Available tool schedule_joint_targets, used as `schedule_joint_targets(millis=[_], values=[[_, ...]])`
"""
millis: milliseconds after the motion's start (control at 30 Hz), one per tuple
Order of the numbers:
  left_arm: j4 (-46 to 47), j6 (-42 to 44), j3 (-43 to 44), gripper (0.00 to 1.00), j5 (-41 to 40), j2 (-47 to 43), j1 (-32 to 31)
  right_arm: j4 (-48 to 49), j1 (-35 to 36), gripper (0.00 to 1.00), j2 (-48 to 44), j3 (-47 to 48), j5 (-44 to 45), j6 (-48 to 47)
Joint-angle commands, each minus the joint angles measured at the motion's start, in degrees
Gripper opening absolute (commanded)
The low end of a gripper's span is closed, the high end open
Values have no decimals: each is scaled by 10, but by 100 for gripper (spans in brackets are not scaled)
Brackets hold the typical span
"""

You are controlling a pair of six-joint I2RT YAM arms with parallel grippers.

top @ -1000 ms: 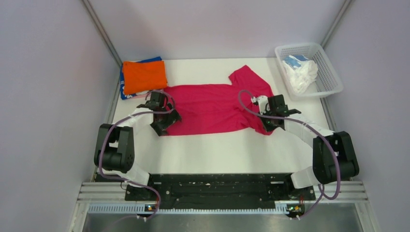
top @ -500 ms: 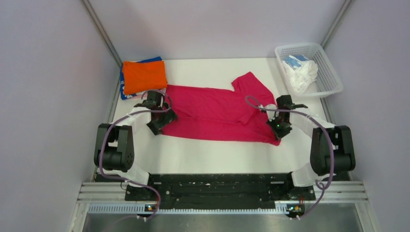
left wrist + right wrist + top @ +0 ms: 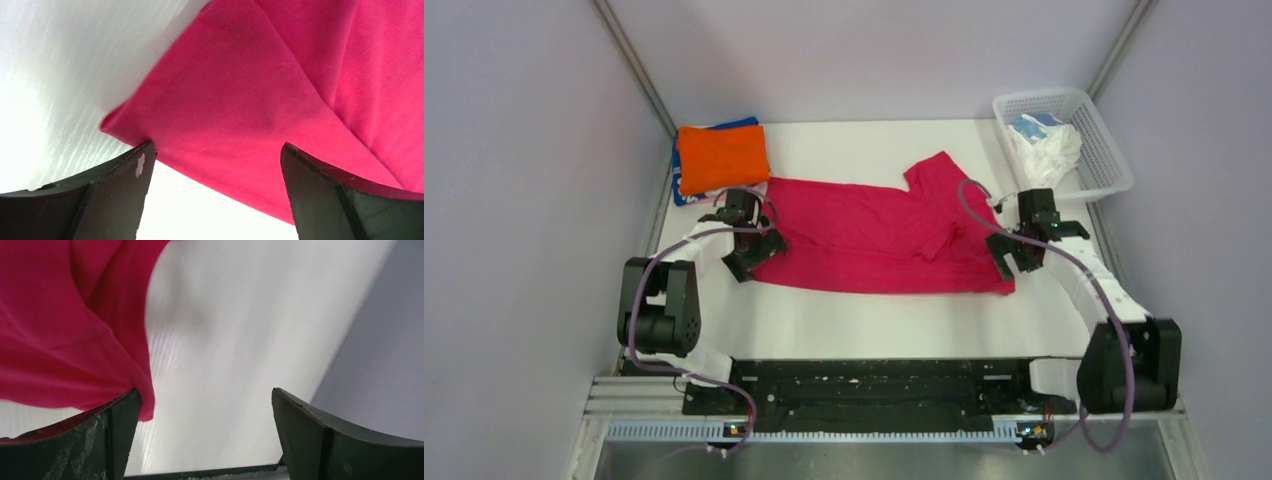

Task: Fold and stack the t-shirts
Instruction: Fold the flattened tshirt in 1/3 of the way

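Note:
A crimson-pink t-shirt (image 3: pixel 864 238) lies spread across the middle of the table, one sleeve (image 3: pixel 939 175) pointing to the back. My left gripper (image 3: pixel 752 258) hovers open over the shirt's left edge. In the left wrist view the cloth (image 3: pixel 260 95) fills the space beyond the left gripper (image 3: pixel 216 146), and nothing is pinched. My right gripper (image 3: pixel 1016 262) stands open at the shirt's right end. In the right wrist view the shirt's corner (image 3: pixel 75 340) hangs beside the left finger (image 3: pixel 100 440), and bare table shows between the jaws of the right gripper (image 3: pixel 205 391).
A folded orange t-shirt (image 3: pixel 722 157) lies on a blue one (image 3: pixel 681 186) at the back left corner. A white mesh basket (image 3: pixel 1112 160) at the back right holds crumpled white and light-blue shirts (image 3: pixel 1044 150). Grey walls close in both sides.
My right gripper pulled the shirt's corner to the right, then opened and let it go, ending further right and higher. The shirt now lies stretched out. The left arm barely moved.

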Motion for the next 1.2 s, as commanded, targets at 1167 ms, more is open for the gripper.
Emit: schedule_joint_targets(millis=[1167], values=[[-1,9,-44,99,-19,-68,4,479,209,99,64,-77,-94,568]])
